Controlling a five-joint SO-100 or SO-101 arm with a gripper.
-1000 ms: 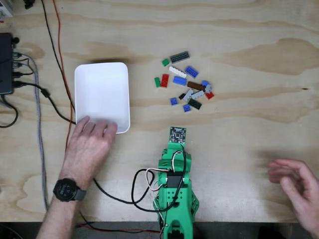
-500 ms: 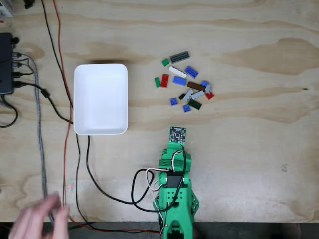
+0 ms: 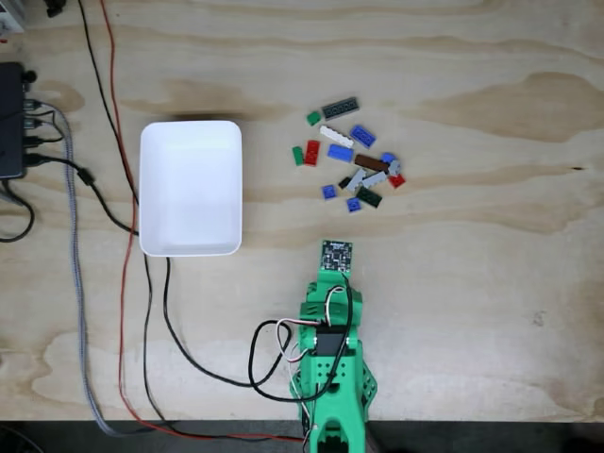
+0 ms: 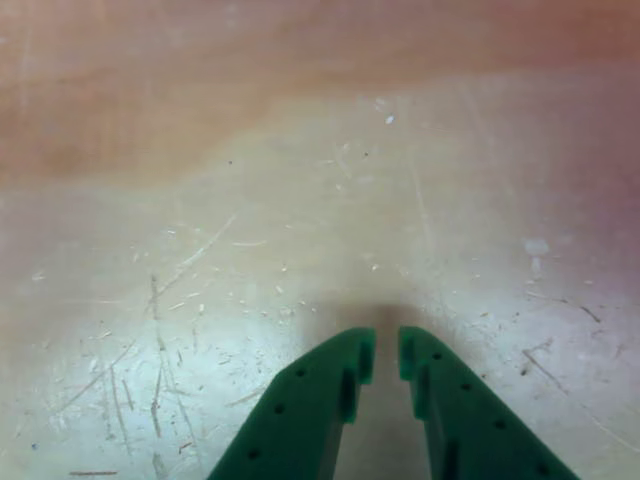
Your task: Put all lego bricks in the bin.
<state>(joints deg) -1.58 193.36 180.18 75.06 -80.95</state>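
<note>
Green plastic fingers of the gripper come up from the bottom edge of the other view, their tips drawn close with only a thin slit between them — nothing is held there. Under them lies bare, scratched plywood.

In the fixed view the arm stands at the near edge of the table, a little right of the middle, folded over its base with a small circuit board at its forward end. Black, white and red wires loop over its body.

The bricks lie in a loose cluster just beyond the arm, toward the far edge — a dark grey plate at the back, a white one and blue ones below it, green and red pieces at the left, brown, grey and black ones crowded at the right. All of them rest on the wood, well apart from the bin.

The bin sits left of the cluster, a white tray with nothing in it, long side running toward the far edge. Cables run past it along the left side of the table, toward a black box at the left edge.
</note>
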